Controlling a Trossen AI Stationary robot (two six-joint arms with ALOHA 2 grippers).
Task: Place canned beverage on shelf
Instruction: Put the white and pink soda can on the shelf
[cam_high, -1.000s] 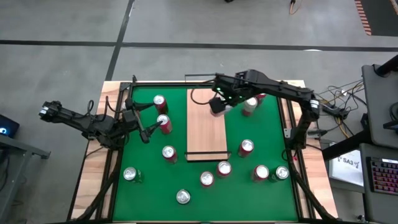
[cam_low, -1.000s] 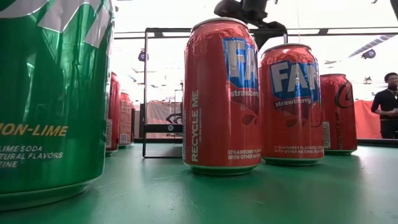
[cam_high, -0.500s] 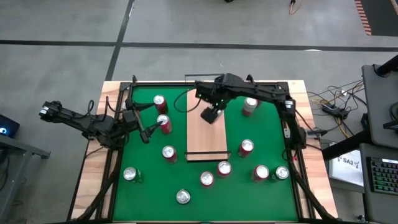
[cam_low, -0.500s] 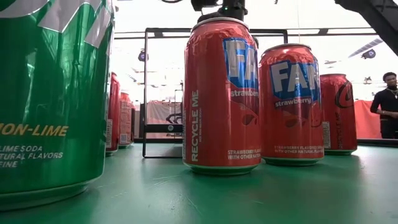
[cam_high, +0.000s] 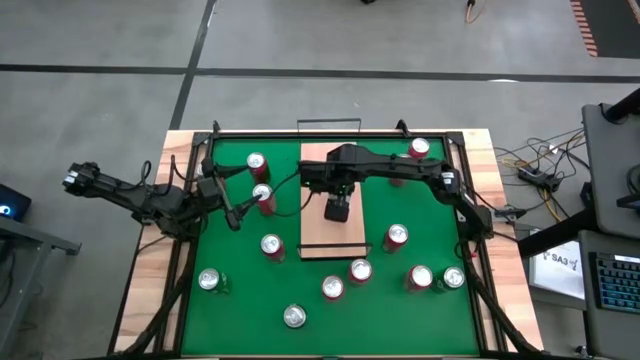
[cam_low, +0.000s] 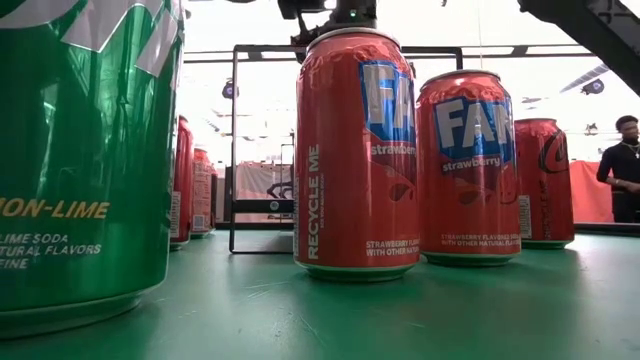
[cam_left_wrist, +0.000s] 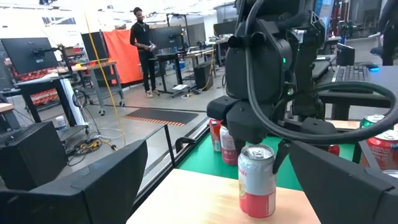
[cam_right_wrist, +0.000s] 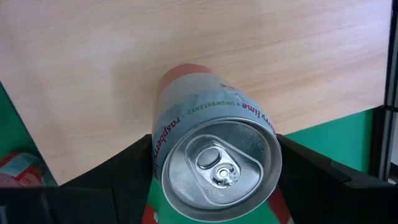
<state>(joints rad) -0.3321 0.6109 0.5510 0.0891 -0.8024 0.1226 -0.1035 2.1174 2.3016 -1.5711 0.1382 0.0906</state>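
- The right gripper (cam_high: 338, 208) covers the can it carries in the high view.
- The big green can (cam_low: 85, 150) is cut off by the low view's edge.
- The person (cam_left_wrist: 144, 48) is too distant for detail.

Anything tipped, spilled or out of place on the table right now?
Nothing stands out. The right gripper holds a pale raspberry-lime can upright over the shelf, which has no other cans on it. The other cans on the green mat stand upright, with no spill visible. The left gripper waits open at the mat's left side.
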